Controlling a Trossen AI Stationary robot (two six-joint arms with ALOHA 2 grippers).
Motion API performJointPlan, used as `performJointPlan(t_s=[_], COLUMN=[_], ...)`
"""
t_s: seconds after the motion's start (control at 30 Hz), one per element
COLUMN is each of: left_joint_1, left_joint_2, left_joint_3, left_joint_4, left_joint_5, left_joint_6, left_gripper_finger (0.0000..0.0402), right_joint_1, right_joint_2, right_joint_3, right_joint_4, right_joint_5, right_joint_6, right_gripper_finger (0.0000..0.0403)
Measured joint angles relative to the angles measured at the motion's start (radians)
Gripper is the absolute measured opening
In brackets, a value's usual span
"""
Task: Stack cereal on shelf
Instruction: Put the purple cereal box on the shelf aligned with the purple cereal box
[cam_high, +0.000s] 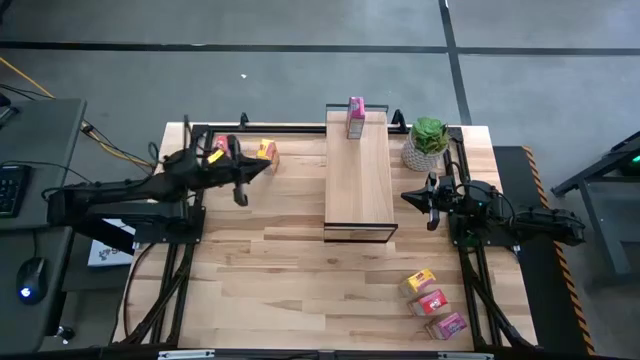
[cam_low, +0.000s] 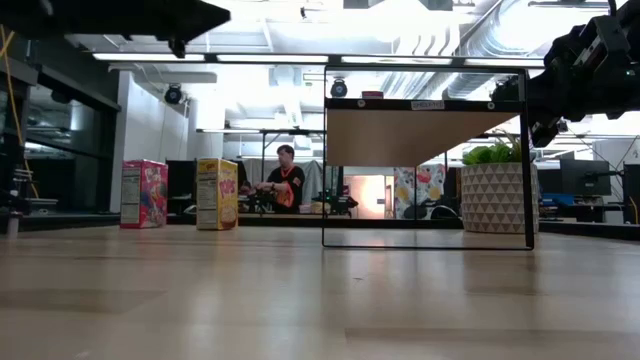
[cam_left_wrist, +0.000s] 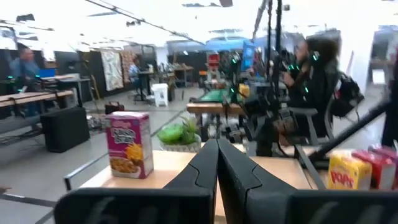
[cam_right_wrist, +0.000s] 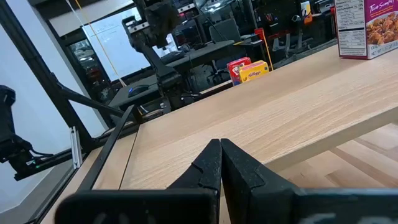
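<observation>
Planked wooden tabletop (cam_high: 300, 270) — grey floor (cam_high: 300, 70) around

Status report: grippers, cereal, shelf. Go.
Left gripper and right gripper shut, empty. One pink cereal box on shelf; five on table. Potted plant beside shelf.

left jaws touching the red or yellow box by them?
Apart. High view: left gripper hangs shut over bare table, clear of red box and yellow box.
</observation>
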Motion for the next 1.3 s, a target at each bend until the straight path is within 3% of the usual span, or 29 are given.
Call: performJointPlan(t_s=[0.2,0.8,1.1,1.3], left_joint_1=[0.000,0.000,0.000,0.000], left_joint_2=[-0.075,-0.047,-0.048,-0.048], left_joint_3=[-0.005,-0.005,-0.005,-0.005], left_joint_4=[-0.091,-0.094,-0.094,-0.086], left_joint_5=[-0.003,-0.004,-0.006,-0.006], left_joint_6=[-0.042,-0.040,-0.024,-0.023], left_gripper_finger=[0.0001,0.0001,0.0001,0.0001], right_joint_1=[0.000,-0.001,-0.001,-0.001], right_joint_2=[0.000,0.000,0.000,0.000], right_joint_3=[0.000,-0.001,-0.001,-0.001], right_joint_4=[0.000,0.019,0.033,0.108], right_joint_5=[0.000,0.015,0.201,0.441], right_joint_6=[0.000,-0.008,0.222,0.249], right_gripper_finger=[0.0000,0.0000,0.0000,0.0000])
